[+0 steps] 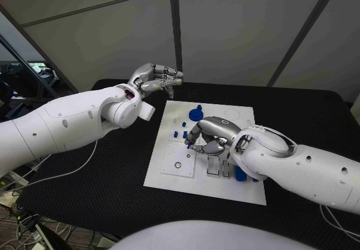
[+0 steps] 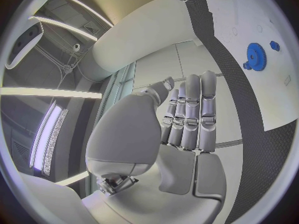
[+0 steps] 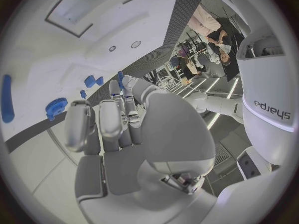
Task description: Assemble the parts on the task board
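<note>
White flat task board [image 1: 236,188] bears a toothed blue gear [image 1: 196,113].

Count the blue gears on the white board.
1 clear: a big blue gear at the board's far end, ahead of the right hand. That hand may hide others.

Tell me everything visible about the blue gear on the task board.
The blue gear is a toothed round disc of matte plastic-looking material, with a smaller blue round piece beside its rim. It lies flat on the white task board, toward the far edge, beyond the right hand. Neither hand touches it. The left wrist view shows its teeth clearly; the right wrist view also catches it.
</note>
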### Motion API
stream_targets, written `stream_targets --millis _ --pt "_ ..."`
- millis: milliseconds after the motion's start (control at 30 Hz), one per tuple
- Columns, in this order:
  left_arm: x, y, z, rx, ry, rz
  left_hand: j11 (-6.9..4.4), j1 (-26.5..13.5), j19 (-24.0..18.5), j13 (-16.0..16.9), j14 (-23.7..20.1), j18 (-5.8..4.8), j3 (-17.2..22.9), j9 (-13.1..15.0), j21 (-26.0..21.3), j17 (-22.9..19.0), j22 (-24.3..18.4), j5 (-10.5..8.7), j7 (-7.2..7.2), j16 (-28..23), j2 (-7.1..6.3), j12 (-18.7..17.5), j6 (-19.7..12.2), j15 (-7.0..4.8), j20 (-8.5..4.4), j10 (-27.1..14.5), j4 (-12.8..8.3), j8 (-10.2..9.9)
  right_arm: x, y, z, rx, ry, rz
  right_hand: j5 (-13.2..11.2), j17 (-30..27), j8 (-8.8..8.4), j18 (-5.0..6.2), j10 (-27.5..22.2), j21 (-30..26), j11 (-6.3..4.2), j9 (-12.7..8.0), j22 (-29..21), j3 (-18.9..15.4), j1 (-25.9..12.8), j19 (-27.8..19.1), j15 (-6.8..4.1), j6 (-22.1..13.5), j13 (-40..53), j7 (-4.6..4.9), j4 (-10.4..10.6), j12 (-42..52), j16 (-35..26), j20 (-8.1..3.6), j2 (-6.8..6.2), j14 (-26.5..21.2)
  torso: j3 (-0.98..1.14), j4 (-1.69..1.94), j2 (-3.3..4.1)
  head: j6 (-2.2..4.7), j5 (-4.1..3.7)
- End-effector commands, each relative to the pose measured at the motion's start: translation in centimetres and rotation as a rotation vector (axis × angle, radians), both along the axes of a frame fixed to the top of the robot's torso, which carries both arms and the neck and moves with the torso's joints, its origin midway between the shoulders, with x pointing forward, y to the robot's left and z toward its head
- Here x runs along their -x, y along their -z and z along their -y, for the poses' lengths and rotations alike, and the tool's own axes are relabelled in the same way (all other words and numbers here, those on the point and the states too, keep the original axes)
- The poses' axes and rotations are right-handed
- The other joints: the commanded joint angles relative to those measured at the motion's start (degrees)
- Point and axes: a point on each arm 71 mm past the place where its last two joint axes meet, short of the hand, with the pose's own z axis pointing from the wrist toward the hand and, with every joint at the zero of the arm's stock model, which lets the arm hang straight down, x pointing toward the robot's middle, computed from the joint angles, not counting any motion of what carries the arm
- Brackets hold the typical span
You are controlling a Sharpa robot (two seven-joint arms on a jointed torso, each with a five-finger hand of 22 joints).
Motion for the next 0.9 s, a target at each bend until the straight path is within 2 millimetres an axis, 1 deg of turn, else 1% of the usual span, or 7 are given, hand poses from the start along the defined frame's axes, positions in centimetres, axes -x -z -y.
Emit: stream_targets --millis 33,67,133,400,733,767,900 --pt "-0.1 -0.1 0.0 0.005 -0.001 0.005 -0.13 -0.07 -0.16 0.07 -0.26 -0.26 -0.17 -0.07 -0.24 -0.1 -0.05 0.16 0.42 -0.33 0.24 0.2 -0.03 0.12 0.06 -0.46 -0.17 0.24 0.2 0.5 -0.2 0.044 -0.027 0.001 0.38 -0.04 -0.37 -0.77 -0.13 0.16 0.51 0.04 0.22 0.06 -0.14 0.13 0.14 -0.04 0.06 0.43 -0.43 -0.3 0.3 0.23 0.53 1.98 0.01 0.05 0.04 -0.34 0.55" --pt "-0.1 -0.1 0.0 0.005 -0.001 0.005 -0.13 -0.07 -0.16 0.07 -0.26 -0.26 -0.17 -0.07 -0.24 -0.1 -0.05 0.16 0.42 -0.33 0.24 0.2 -0.03 0.12 0.06 -0.46 -0.17 0.24 0.2 0.6 -0.2 0.049 -0.027 -0.002 0.38 -0.04 -0.37 -0.77 -0.13 0.16 0.51 0.04 0.22 0.06 -0.14 0.13 0.14 -0.04 0.06 0.43 -0.43 -0.3 0.3 0.23 0.53 1.98 0.01 0.06 0.05 -0.39 0.63" --pt "-0.1 -0.1 0.1 0.005 -0.001 0.004 -0.13 -0.07 -0.16 0.07 -0.26 -0.26 -0.17 -0.07 -0.24 -0.1 -0.05 0.16 0.42 -0.33 0.24 0.2 -0.03 0.12 0.06 -0.46 -0.17 0.24 0.3 0.8 -0.3 0.057 -0.029 -0.005 0.38 -0.04 -0.37 -0.77 -0.13 0.16 0.51 0.04 0.22 0.06 -0.14 0.13 0.14 -0.04 0.06 0.43 -0.43 -0.3 0.3 0.23 0.53 1.98 0.01 -0.07 0.04 -0.62 1.12" --pt "-0.1 -0.1 0.2 0.005 0.004 0.001 -0.12 -0.22 -0.21 0.07 -0.29 -0.27 -0.22 -0.08 -0.33 -0.16 -0.08 0.16 0.44 -0.41 0.26 0.3 -0.07 0.15 0.09 -0.55 -0.1 0.26 0.7 1.7 -0.4 0.095 -0.035 0.001 0.39 0.03 -0.42 -0.76 -0.2 0.15 0.54 0.03 0.2 0.06 -0.15 0.1 0.17 -0.11 0.06 0.46 -0.44 -0.39 0.39 0.25 0.54 1.98 -0.02 -0.06 0.05 -1.26 1.71" --pt "-0.1 -0.1 0.2 0.01 0.011 -0.005 -0.06 -0.64 -0.35 0.04 -0.4 -0.27 -0.36 -0.12 -0.58 -0.34 -0.2 0.16 0.48 -0.62 0.24 0.54 -0.3 0.24 0.18 -0.94 0.09 0.27 0.6 2.2 -0.5 0.129 -0.02 0.017 0.38 0.09 -0.46 -0.79 -0.24 0.28 0.57 0.04 0.37 0.05 -0.13 0.18 0.2 -0.16 0.08 0.48 -0.52 -0.48 0.48 0.28 0.49 1.98 -0.01 0.01 0.02 -1.52 1.94" --pt "-0.1 -0.1 0.2 0.011 0.011 -0.006 -0.04 -0.67 -0.38 0.03 -0.43 -0.27 -0.38 -0.14 -0.63 -0.37 -0.22 0.16 0.49 -0.66 0.21 0.57 -0.38 0.25 0.19 -1.03 0.09 0.25 0.5 2.2 -0.5 0.132 -0.018 0.016 0.37 0.11 -0.47 -0.8 -0.24 0.3 0.57 0.04 0.41 0.05 -0.14 0.2 0.21 -0.16 0.08 0.49 -0.52 -0.49 0.5 0.29 0.5 1.98 0.01 0.03 0.03 -1.59 1.96" --pt "-0.1 0.0 0.2 0.013 0.012 -0.008 -0.02 -0.7 -0.42 0.02 -0.47 -0.27 -0.39 -0.16 -0.69 -0.4 -0.25 0.16 0.51 -0.7 0.21 0.61 -0.46 0.26 0.21 -1.13 0.08 0.24 0.4 2.4 -0.6 0.142 -0.012 0.014 0.37 0.11 -0.47 -0.8 -0.24 0.3 0.57 0.04 0.41 0.05 -0.14 0.21 0.21 -0.16 0.08 0.49 -0.52 -0.49 0.5 0.29 0.5 1.98 0.0 -0.02 0.06 -1.77 2.08"
